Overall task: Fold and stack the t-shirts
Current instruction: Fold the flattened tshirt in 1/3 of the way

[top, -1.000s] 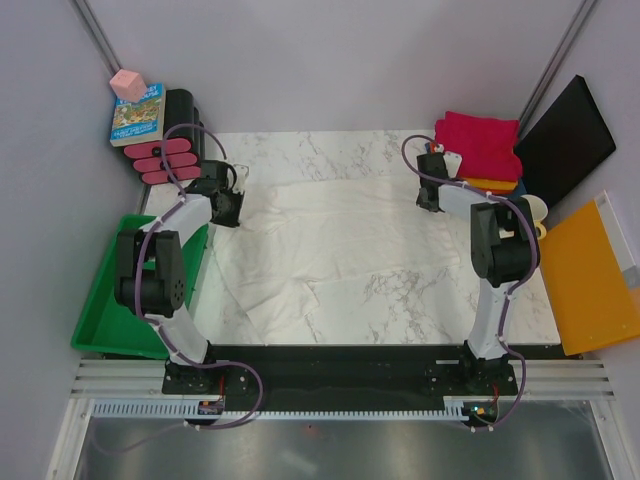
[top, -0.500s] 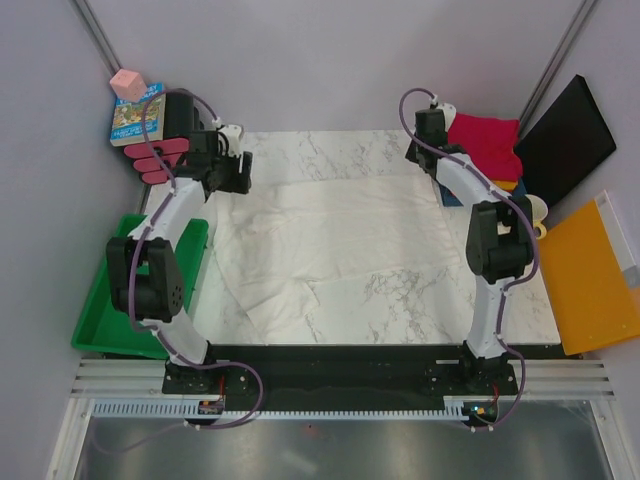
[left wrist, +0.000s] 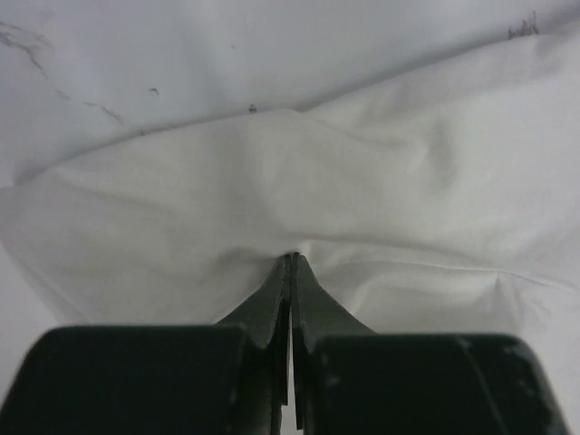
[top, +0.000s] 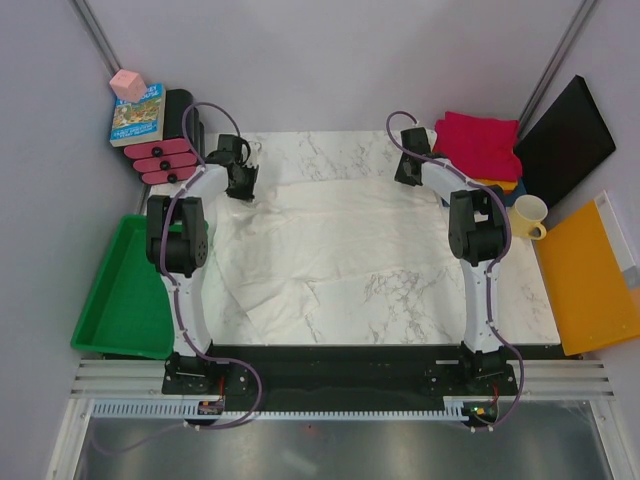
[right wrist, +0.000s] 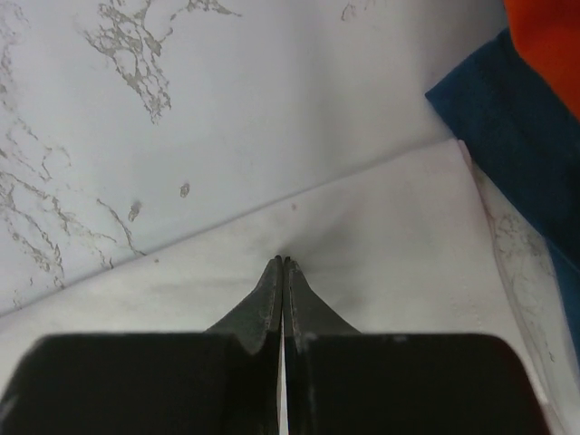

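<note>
A large off-white t-shirt (top: 340,235) lies spread and wrinkled across the marble table. My left gripper (top: 243,186) is at its far left corner. In the left wrist view the gripper (left wrist: 292,259) is shut, with the cloth (left wrist: 381,190) puckering up to its tips. My right gripper (top: 407,172) is at the far right corner; its tips (right wrist: 285,261) are shut and pressed into the cloth (right wrist: 381,254) just inside the edge. Folded t-shirts are stacked at the back right: magenta (top: 482,142) on top, orange (right wrist: 548,36) and dark blue (right wrist: 521,136) beneath.
A green bin (top: 115,300) hangs off the left table edge. A book (top: 138,112), a pink block (top: 127,84) and a black-and-pink rack (top: 165,158) sit at the back left. A cream mug (top: 527,215), an orange-yellow board (top: 590,280) and a black panel (top: 565,125) are on the right.
Both arms have reached further back and inward along the shirt's far edge, lifting off and coming down again on the cloth. The mug is now uncovered by the right arm.
</note>
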